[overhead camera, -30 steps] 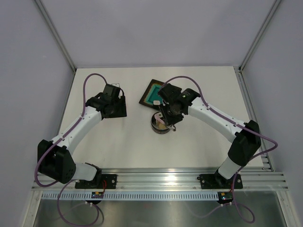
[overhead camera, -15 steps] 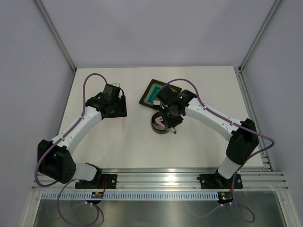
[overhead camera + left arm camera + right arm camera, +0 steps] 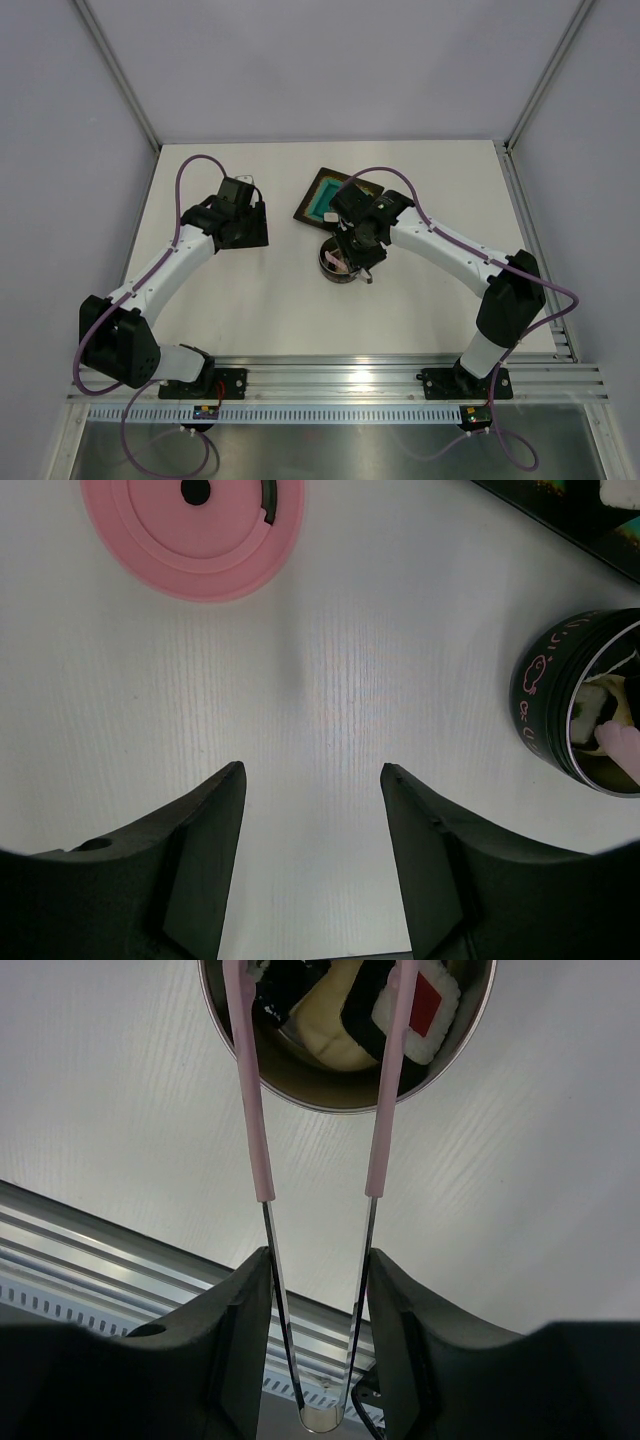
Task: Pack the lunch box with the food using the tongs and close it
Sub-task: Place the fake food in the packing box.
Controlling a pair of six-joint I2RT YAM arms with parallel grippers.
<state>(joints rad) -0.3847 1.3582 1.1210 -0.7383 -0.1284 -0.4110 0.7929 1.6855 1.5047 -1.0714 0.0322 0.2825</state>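
The lunch box (image 3: 345, 1100) is a round steel container, dark outside with pink prints (image 3: 560, 705), standing near the table's middle (image 3: 335, 268). Inside lies food: a white piece with a red square (image 3: 425, 1005) and a beige piece (image 3: 325, 1035). My right gripper (image 3: 318, 1255) hangs over the box (image 3: 358, 250), shut on the tongs (image 3: 372, 1110). Their pink-sleeved arms reach into the box, spread apart. The pink lid (image 3: 195, 525) lies flat on the table. My left gripper (image 3: 310, 770) hovers open over bare table to the left (image 3: 248, 232), holding nothing.
A square dark tray with a teal centre (image 3: 322, 200) sits just behind the lunch box, with a white piece at its edge (image 3: 618, 490). An aluminium rail (image 3: 90, 1250) runs along the table's near edge. Grey walls stand on three sides.
The tongs' arms have spread a little wider inside the lunch box, and my right gripper has come down slightly over it. The left arm has not moved.
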